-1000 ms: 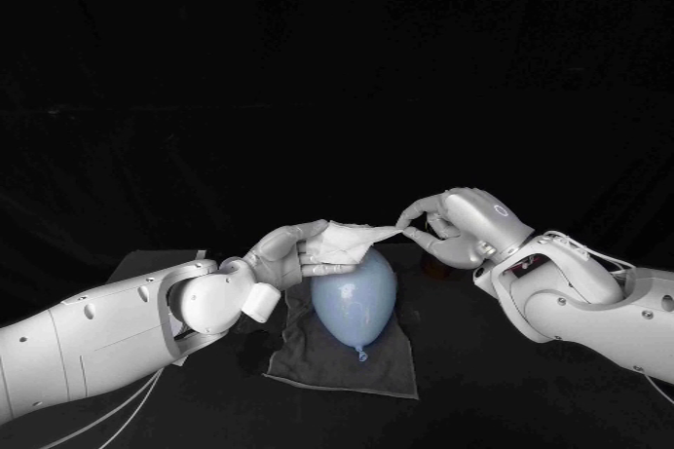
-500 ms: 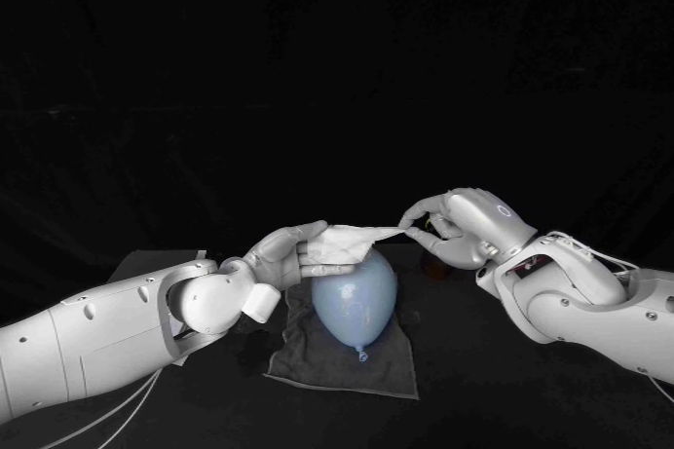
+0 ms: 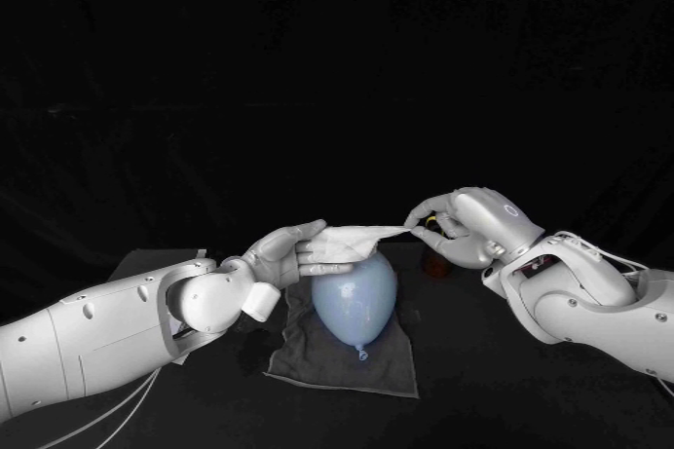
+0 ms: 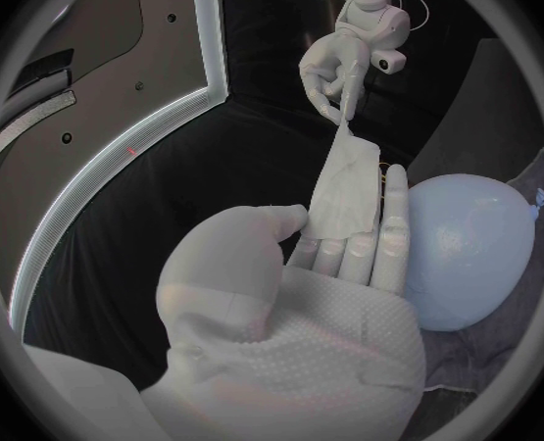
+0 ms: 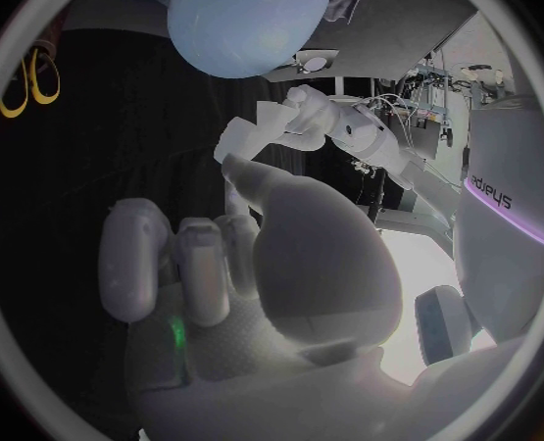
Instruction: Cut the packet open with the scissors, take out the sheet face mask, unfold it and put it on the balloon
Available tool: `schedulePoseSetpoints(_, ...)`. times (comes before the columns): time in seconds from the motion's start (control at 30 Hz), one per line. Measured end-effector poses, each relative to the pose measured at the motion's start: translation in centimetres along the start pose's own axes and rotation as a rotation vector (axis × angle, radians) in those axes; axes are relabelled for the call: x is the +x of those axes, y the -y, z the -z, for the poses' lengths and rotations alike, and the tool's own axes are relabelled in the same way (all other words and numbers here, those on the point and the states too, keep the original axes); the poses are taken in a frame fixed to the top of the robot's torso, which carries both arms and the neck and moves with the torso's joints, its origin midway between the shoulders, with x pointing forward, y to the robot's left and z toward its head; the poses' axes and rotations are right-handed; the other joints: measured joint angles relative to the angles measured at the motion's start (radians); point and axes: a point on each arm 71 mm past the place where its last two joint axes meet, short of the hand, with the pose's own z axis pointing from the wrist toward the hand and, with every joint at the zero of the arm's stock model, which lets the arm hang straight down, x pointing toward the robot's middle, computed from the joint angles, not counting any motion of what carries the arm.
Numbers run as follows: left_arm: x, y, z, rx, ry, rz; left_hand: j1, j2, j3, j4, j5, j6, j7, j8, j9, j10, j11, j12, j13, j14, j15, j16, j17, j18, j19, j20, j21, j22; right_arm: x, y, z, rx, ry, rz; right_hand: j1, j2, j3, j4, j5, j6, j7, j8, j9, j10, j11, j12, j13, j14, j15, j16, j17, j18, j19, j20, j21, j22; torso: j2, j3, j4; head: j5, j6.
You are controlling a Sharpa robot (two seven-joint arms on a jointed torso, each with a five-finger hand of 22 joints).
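The pale blue balloon (image 3: 352,295) lies on a dark cloth (image 3: 344,366) on the black table (image 3: 477,391), its knot toward the robot. Over the balloon's far end the sheet face mask (image 3: 352,239) is stretched between both hands, partly folded. The left hand (image 3: 288,257) supports the wide end on its open fingers. The right hand (image 3: 457,227) pinches the drawn-out corner on the balloon's other side.
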Motion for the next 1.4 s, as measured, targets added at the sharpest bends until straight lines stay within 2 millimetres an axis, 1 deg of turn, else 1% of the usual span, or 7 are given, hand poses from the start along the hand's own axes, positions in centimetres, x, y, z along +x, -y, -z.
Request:
schedulePoseSetpoints(0.33, 0.0, 0.0, 0.0, 0.003, 0.006, -0.014, 0.022, 0.005, -0.007, -0.001, 0.000, 0.010, 0.003, 0.000, 0.003, 0.006, -0.006, 0.000, 0.000, 0.004, -0.004, 0.004, 0.002, 0.000, 0.004, -0.004, 0.000, 0.000, 0.4, 0.0, 0.3, 0.005, -0.009, -0.007, 0.000, 0.000, 0.006, 0.000, 0.000, 0.000, 0.000, 0.007, 0.001, 0.000, 0.000, -0.002, -0.001, 0.000, 0.000, 0.003, -0.001, 0.000, 0.000, 0.000, 0.000, 0.000, 0.000, -0.0001, 0.0001, 0.001, -0.001)
schedulePoseSetpoints(0.47, 0.1, 0.0, 0.0, 0.003, 0.005, -0.022, 0.048, -0.003, -0.012, -0.006, 0.000, 0.016, 0.004, 0.000, 0.005, 0.021, -0.013, 0.000, 0.000, 0.013, -0.013, 0.008, 0.004, 0.000, 0.009, -0.009, 0.000, 0.000, 0.7, -0.1, 0.1, 0.007, -0.010, -0.021, -0.056, -0.043, -0.018, 0.038, 0.002, -0.042, 0.019, 0.000, 0.026, 0.003, 0.008, -0.050, -0.001, 0.000, 0.000, 0.003, -0.001, 0.000, 0.000, 0.000, -0.036, 0.000, 0.000, -0.0003, 0.0002, 0.002, -0.001)
schedulePoseSetpoints(0.67, 0.2, -0.1, 0.0, 0.000, 0.009, -0.040, 0.103, -0.034, 0.000, -0.034, -0.002, 0.019, 0.005, 0.005, 0.011, 0.031, -0.024, 0.000, 0.000, 0.020, -0.016, 0.009, 0.006, -0.001, 0.018, -0.011, 0.000, 0.000, 1.0, -0.4, -0.2, 0.012, -0.012, -0.054, -0.163, -0.150, -0.144, 0.119, 0.005, -0.160, 0.065, -0.100, -0.006, -0.010, 0.058, -0.182, 0.000, 0.000, 0.036, 0.003, 0.000, 0.000, -0.025, 0.025, -0.109, 0.000, 0.000, -0.0004, 0.0008, 0.004, -0.001)
schedulePoseSetpoints(0.87, -0.1, 0.0, 0.1, 0.001, 0.033, -0.063, 0.180, -0.083, 0.016, -0.100, -0.004, 0.026, 0.005, 0.025, 0.023, 0.054, -0.029, 0.000, 0.000, 0.023, -0.017, 0.009, 0.007, -0.001, 0.024, -0.016, 0.000, 0.000, 0.9, -0.1, -0.2, 0.043, -0.019, -0.088, -0.151, -0.174, -0.212, 0.176, 0.005, -0.162, 0.068, -0.122, -0.012, -0.027, 0.063, -0.213, 0.000, 0.000, 0.036, 0.002, 0.000, 0.000, -0.036, 0.036, -0.137, 0.000, 0.000, -0.0005, 0.0009, 0.005, 0.000)
schedulePoseSetpoints(1.07, -0.3, 0.1, 0.1, 0.017, 0.058, -0.102, 0.196, -0.092, 0.021, -0.115, -0.004, 0.033, -0.003, 0.037, 0.033, 0.058, -0.033, 0.000, -0.001, 0.027, -0.020, 0.009, 0.008, -0.001, 0.027, -0.020, 0.004, 0.001, 0.5, 0.7, -0.5, 0.102, -0.037, -0.137, -0.103, -0.144, -0.276, 0.232, 0.005, -0.154, 0.072, -0.141, -0.015, -0.027, 0.062, -0.219, 0.000, 0.000, 0.043, -0.001, 0.000, 0.000, -0.035, 0.043, -0.142, 0.000, 0.000, -0.0005, 0.0008, 0.005, 0.000)
schedulePoseSetpoints(1.2, -0.4, 0.3, 0.1, 0.040, 0.066, -0.157, 0.199, -0.090, 0.021, -0.115, -0.004, 0.033, -0.003, 0.042, 0.037, 0.057, -0.032, 0.000, -0.002, 0.021, -0.014, 0.009, 0.008, -0.001, 0.027, -0.020, 0.004, 0.001, 0.8, 0.4, -1.1, 0.143, -0.055, -0.210, -0.050, -0.091, -0.272, 0.249, 0.005, -0.134, 0.066, -0.142, -0.015, -0.027, 0.062, -0.207, 0.000, 0.000, 0.043, -0.001, 0.000, 0.000, -0.033, 0.045, -0.141, 0.000, 0.000, -0.0002, 0.0005, 0.004, 0.001)
schedulePoseSetpoints(1.4, -0.2, 0.7, 0.2, 0.091, 0.068, -0.261, 0.206, -0.082, 0.024, -0.112, -0.004, 0.033, -0.003, 0.042, 0.039, 0.048, -0.023, 0.000, -0.002, 0.014, -0.014, 0.006, 0.008, -0.001, 0.027, -0.020, 0.004, 0.001, 2.2, -0.9, -2.7, 0.192, -0.091, -0.345, 0.026, -0.029, -0.234, 0.219, 0.005, -0.113, 0.064, -0.151, -0.020, -0.018, 0.054, -0.188, 0.004, 0.000, 0.043, 0.003, -0.001, 0.000, -0.025, 0.041, -0.125, -0.001, 0.000, 0.0006, 0.0001, 0.001, 0.002)
